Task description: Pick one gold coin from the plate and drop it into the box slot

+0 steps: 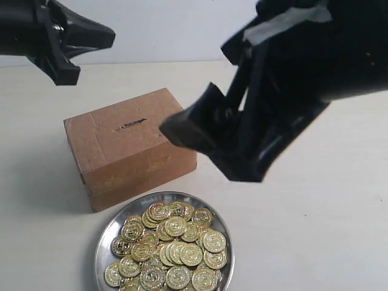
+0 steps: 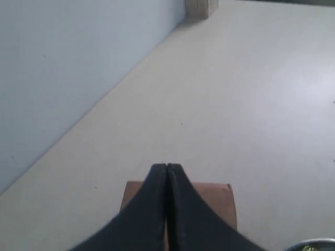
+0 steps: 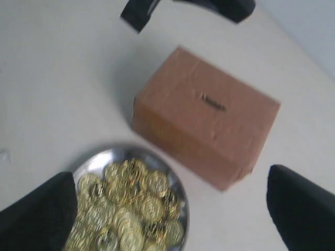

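The brown cardboard box stands on the table with its dark slot on the top face. In front of it sits the silver plate, heaped with gold coins. My right gripper hangs open above the gap between box and plate, nothing between its fingers. In the right wrist view this gripper spans the coins, the plate and the table beside the box, whose slot shows. My left gripper is shut and empty, high at the back left. Its tips hover over the box.
A pale table carries everything, with a light wall behind it. A bit of the plate's rim shows at the edge of the left wrist view. The left gripper appears beyond the box in the right wrist view.
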`<action>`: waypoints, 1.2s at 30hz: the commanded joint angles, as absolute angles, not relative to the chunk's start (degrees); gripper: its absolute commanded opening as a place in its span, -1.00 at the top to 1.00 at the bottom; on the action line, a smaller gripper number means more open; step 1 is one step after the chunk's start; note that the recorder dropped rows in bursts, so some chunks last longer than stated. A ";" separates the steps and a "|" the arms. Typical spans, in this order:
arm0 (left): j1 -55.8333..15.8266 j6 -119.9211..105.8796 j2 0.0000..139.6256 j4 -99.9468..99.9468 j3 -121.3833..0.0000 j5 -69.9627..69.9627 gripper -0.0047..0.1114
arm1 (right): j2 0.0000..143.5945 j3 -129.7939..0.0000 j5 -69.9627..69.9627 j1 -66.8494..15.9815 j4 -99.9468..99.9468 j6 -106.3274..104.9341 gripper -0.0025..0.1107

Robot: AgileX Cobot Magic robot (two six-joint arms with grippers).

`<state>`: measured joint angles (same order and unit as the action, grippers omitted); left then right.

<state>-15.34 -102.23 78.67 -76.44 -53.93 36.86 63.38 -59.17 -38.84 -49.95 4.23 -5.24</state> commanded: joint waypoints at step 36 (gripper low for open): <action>-3.06 -95.57 9.76 -76.32 -6.14 37.15 0.92 | 25.30 -47.95 -11.82 -14.37 10.07 -5.78 -0.67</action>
